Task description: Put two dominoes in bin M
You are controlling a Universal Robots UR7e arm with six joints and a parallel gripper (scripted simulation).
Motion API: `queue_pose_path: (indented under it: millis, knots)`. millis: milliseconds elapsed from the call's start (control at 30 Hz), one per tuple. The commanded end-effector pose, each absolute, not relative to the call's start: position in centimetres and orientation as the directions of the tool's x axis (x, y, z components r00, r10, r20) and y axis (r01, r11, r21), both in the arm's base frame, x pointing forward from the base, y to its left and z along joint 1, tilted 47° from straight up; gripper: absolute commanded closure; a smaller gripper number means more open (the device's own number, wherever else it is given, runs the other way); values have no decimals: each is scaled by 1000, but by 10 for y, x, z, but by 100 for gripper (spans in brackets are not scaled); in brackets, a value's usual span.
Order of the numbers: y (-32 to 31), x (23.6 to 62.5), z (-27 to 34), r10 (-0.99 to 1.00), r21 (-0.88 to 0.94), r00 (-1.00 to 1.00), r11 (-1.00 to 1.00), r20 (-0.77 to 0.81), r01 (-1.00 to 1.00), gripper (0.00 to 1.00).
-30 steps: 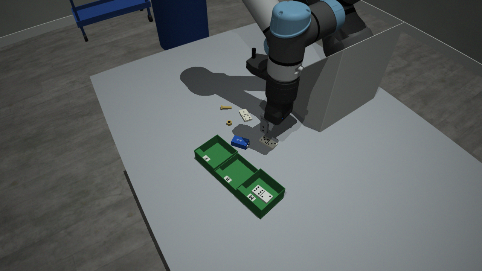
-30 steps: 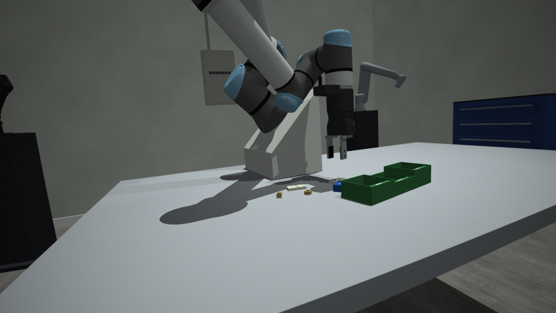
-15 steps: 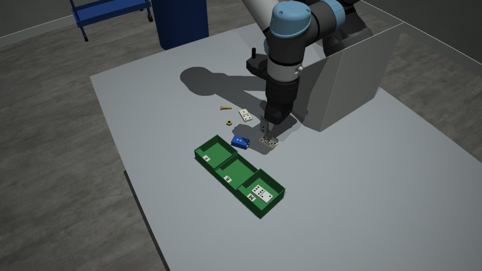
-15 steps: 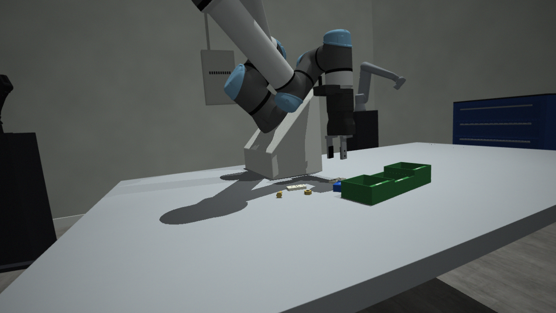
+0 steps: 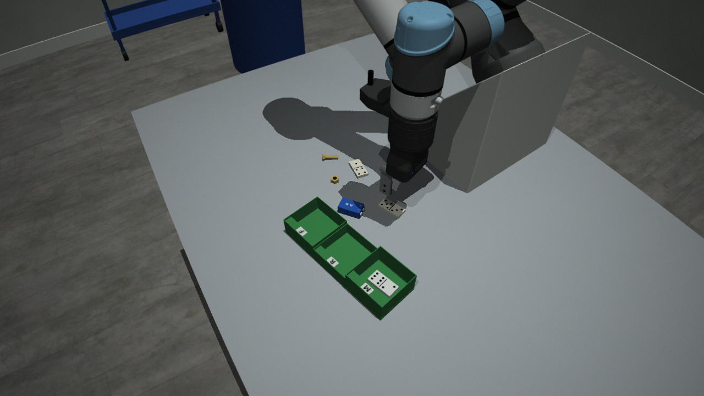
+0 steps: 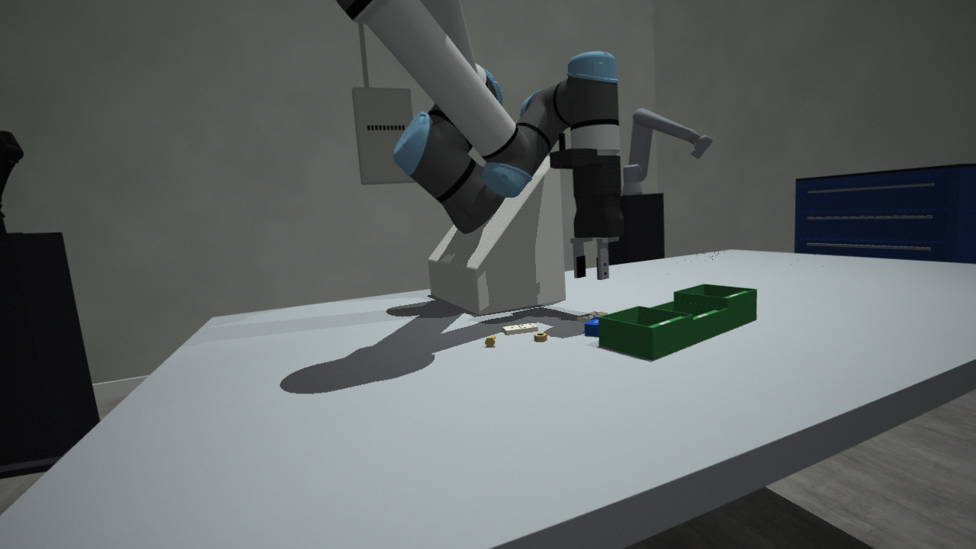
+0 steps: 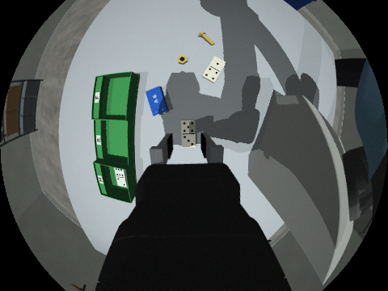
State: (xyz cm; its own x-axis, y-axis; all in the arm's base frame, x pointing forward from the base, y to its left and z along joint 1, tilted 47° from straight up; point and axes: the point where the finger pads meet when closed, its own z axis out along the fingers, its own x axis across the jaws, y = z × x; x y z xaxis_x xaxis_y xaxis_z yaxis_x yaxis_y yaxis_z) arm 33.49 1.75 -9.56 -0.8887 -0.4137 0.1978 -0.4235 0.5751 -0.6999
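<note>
My gripper [image 6: 592,277] [image 7: 187,141] is open and empty, pointing down above the table. Below it a domino [image 5: 392,207] [image 6: 592,316] [image 7: 188,133] lies flat on the table in the arm's shadow; in the wrist view it shows between and just beyond the fingers. A second domino [image 5: 358,168] [image 6: 520,329] [image 7: 214,69] lies flat farther off, near the bolt and the nut. A third domino [image 5: 383,282] [image 7: 120,177] lies flat inside the bin marked M [image 5: 397,303] [image 7: 117,197]; the exterior view does not show it.
A blue battery-like block [image 5: 351,207] [image 7: 157,100] lies between the near domino and the bins. A brass nut [image 5: 334,179] [image 6: 540,337] [image 7: 182,60] and bolt [image 5: 330,157] [image 6: 489,341] [image 7: 206,38] lie beyond. Bins F and M adjoin bin R. The arm's grey pedestal [image 5: 516,117] stands beside the gripper.
</note>
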Motion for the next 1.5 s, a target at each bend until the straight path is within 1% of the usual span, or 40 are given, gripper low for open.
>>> queue_pose_path:
  millis: [0, 533, 633, 933, 1000, 1067, 1100, 1467]
  knots:
    - [18, 335, -95, -414, -700, -889, 575, 197, -423, 21]
    - [18, 335, -95, -414, -700, -889, 575, 197, -423, 21]
    - [18, 335, -95, -324, -722, -942, 631, 90, -286, 21]
    - [18, 335, -95, -181, -721, -981, 689, -73, -73, 21]
    - [18, 335, -95, -147, -716, -983, 698, -110, -25, 21]
    - [18, 335, -95, -147, -716, -983, 698, -110, -25, 21]
    - [18, 335, -95, -98, -706, -982, 707, -162, 46, 21]
    - [18, 335, -95, 86, -634, -935, 713, -344, 298, 21]
